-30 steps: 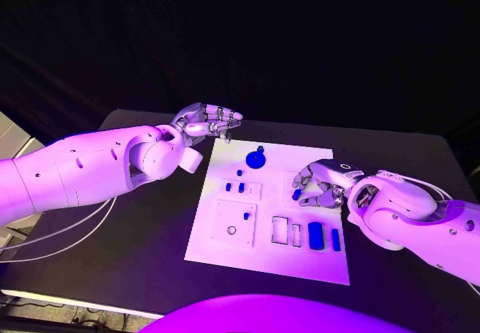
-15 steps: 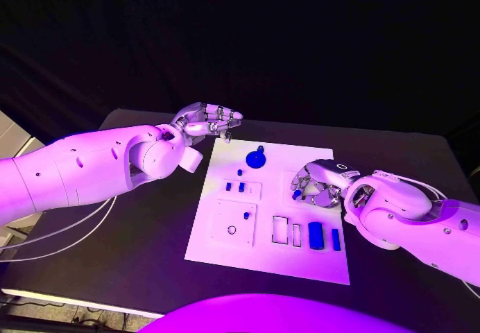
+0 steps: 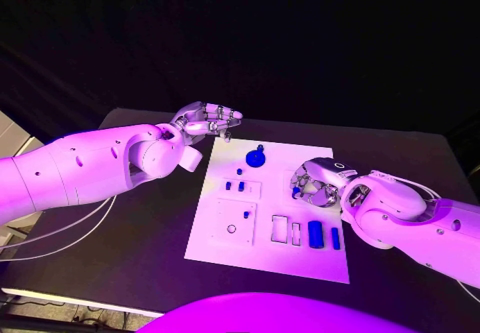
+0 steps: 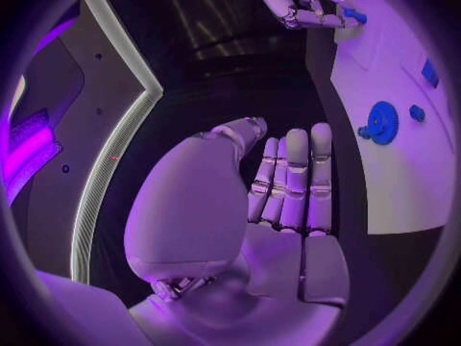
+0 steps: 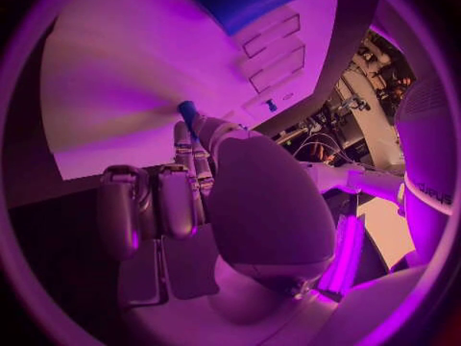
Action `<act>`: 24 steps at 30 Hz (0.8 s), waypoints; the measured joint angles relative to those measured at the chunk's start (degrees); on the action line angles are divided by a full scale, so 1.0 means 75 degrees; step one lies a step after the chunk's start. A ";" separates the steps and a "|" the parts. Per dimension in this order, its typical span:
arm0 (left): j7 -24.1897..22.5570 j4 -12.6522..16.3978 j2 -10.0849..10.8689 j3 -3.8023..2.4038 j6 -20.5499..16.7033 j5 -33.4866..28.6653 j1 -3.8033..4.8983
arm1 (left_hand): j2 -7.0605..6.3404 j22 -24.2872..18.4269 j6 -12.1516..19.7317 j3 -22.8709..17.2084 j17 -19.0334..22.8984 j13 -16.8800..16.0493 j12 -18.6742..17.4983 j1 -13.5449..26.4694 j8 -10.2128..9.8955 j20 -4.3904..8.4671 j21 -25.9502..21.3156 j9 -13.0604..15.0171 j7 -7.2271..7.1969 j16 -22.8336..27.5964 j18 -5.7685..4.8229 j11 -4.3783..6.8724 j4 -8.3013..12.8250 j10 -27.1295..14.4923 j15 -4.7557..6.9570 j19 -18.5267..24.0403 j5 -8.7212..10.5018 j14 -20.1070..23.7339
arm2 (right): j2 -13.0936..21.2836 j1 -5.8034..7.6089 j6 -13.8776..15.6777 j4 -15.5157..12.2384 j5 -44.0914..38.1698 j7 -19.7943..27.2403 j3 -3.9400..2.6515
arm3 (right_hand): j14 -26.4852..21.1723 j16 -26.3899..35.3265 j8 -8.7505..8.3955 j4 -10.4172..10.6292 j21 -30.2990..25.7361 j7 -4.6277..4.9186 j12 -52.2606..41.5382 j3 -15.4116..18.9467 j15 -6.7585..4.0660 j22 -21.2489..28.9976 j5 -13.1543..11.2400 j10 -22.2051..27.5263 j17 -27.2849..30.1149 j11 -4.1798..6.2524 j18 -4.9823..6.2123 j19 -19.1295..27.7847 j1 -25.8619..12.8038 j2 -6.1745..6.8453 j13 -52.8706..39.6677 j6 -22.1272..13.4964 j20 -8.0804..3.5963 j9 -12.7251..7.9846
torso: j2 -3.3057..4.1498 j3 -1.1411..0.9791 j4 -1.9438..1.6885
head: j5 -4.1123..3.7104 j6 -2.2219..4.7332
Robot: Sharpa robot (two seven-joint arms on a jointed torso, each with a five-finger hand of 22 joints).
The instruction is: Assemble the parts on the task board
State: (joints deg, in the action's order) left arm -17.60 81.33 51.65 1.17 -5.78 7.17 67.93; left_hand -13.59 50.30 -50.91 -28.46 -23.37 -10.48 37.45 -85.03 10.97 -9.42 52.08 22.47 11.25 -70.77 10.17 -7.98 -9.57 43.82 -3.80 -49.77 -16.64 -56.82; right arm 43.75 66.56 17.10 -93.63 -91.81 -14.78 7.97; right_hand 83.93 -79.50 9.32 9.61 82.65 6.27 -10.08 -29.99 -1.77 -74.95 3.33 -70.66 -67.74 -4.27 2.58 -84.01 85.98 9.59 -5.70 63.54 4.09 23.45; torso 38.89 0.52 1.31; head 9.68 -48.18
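The white task board (image 3: 225,243) lies mid-table. My right hand (image 3: 318,186) hovers over its right part and pinches a small blue piece (image 3: 296,192) between thumb and a finger; the piece's tip (image 5: 187,109) pokes out just above the board (image 5: 125,77). My left hand (image 3: 208,121) hangs above the table past the board's far left corner, holding nothing, its fingers (image 4: 293,177) held side by side and fairly straight. On the board stand a blue gear (image 3: 256,159), a small peg (image 3: 239,171) and two small pieces (image 3: 234,186).
A wide blue bar (image 3: 316,234) and a thin one (image 3: 336,239) sit in the board's near right part, beside two rectangular slots (image 3: 287,231). A small blue piece (image 3: 246,216) stands on the near left plate. Black table (image 3: 150,229) surrounds the board.
My right hand has turned at the wrist and drifted slightly left and away over the board, still pinching the blue piece. The left hand has stayed where it was.
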 measured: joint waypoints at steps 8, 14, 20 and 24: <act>0.0015 -0.0021 0.0000 0.0001 0.0011 -0.0002 0.0000 | 0.0000 0.0000 0.0000 0.0000 0.0000 0.0000 0.0000 0.0000 0.0000 0.0000 0.0000 0.0000 0.0000 0.0000 0.0000 0.0000 0.0000 0.0000 0.0000 0.0000 0.0000 0.0000 | 0.0113 -0.0023 0.0230 -0.0155 -0.0106 -0.0114 0.0014 | 0.0000 0.0000 0.0012 -0.0388 0.0053 -0.0002 0.0150 -0.0388 0.0000 0.0001 0.0001 -0.0102 -0.0009 -0.0037 -0.0084 0.0000 -0.0369 -0.0010 -0.0148 -0.0001 0.0000 -0.0001 | -0.0002 0.0001 -0.0001 | -0.0003 -0.0006; 0.0021 -0.0040 -0.0011 0.0001 0.0016 -0.0003 0.0000 | 0.0000 -0.0006 0.0000 0.0000 -0.0001 -0.0001 0.0000 0.0000 0.0000 0.0027 -0.0035 0.0000 0.0000 0.0000 0.0000 0.0000 0.0000 0.0000 -0.0028 -0.0027 0.0000 -0.0028 | 0.0255 0.0068 0.0572 -0.0377 -0.0083 -0.0125 -0.0039 | 0.0002 0.0001 0.0025 -0.0483 0.0053 -0.0042 0.0178 -0.0482 0.0002 0.0001 0.0002 -0.0371 -0.0009 0.0162 -0.0114 0.0000 -0.0463 -0.0021 -0.0199 -0.0024 0.0000 -0.0013 | -0.0005 0.0001 -0.0001 | -0.0007 -0.0006; 0.0022 -0.0074 -0.0029 0.0001 0.0020 -0.0004 -0.0002 | 0.0000 -0.0006 0.0000 0.0000 -0.0001 0.0007 0.0000 0.0000 0.0000 0.0027 -0.0035 0.0000 0.0000 0.0000 0.0000 0.0000 0.0000 0.0000 -0.0028 -0.0027 0.0000 -0.0028 | 0.0372 0.0179 0.0976 -0.0658 0.0093 -0.0089 -0.0113 | 0.0002 0.0001 0.0031 -0.0484 0.0053 -0.0052 0.0194 -0.0482 0.0002 0.0002 0.0002 -0.0440 -0.0009 0.0229 -0.0116 0.0000 -0.0490 -0.0011 -0.0154 -0.0035 0.0001 -0.0013 | -0.0010 0.0004 -0.0002 | -0.0001 -0.0006; 0.0022 -0.0089 -0.0043 0.0002 0.0023 -0.0006 -0.0005 | 0.0000 -0.0006 0.0000 0.0000 -0.0001 0.0007 0.0000 0.0000 0.0000 0.0027 -0.0035 0.0000 0.0000 0.0000 0.0000 0.0000 0.0000 0.0001 -0.0028 -0.0027 0.0000 -0.0028 | 0.0377 0.0204 0.1140 -0.0870 0.0252 -0.0051 -0.0139 | 0.0002 0.0001 0.0031 -0.0484 0.0053 -0.0054 0.0195 -0.0481 0.0002 0.0002 0.0002 -0.0452 -0.0008 0.0239 -0.0116 0.0000 -0.0490 -0.0011 -0.0157 -0.0037 0.0001 -0.0013 | -0.0012 0.0004 -0.0001 | 0.0024 -0.0006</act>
State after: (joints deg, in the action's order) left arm -17.43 80.67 51.33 1.19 -5.61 7.13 67.90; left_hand -13.58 50.26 -50.91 -28.46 -23.38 -10.43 37.45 -85.03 10.97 -9.22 51.82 22.47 11.25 -70.77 10.17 -7.99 -9.57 43.83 -4.01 -49.97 -16.64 -57.02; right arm 46.58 68.09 25.66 -100.15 -89.92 -15.17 6.93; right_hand 83.94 -79.49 9.56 5.98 83.04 5.87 -8.62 -33.61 -1.75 -74.93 3.34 -74.05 -67.81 -2.48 1.71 -84.01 82.30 9.51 -6.88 63.26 4.09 23.36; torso 38.80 0.54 1.30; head 9.87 -48.22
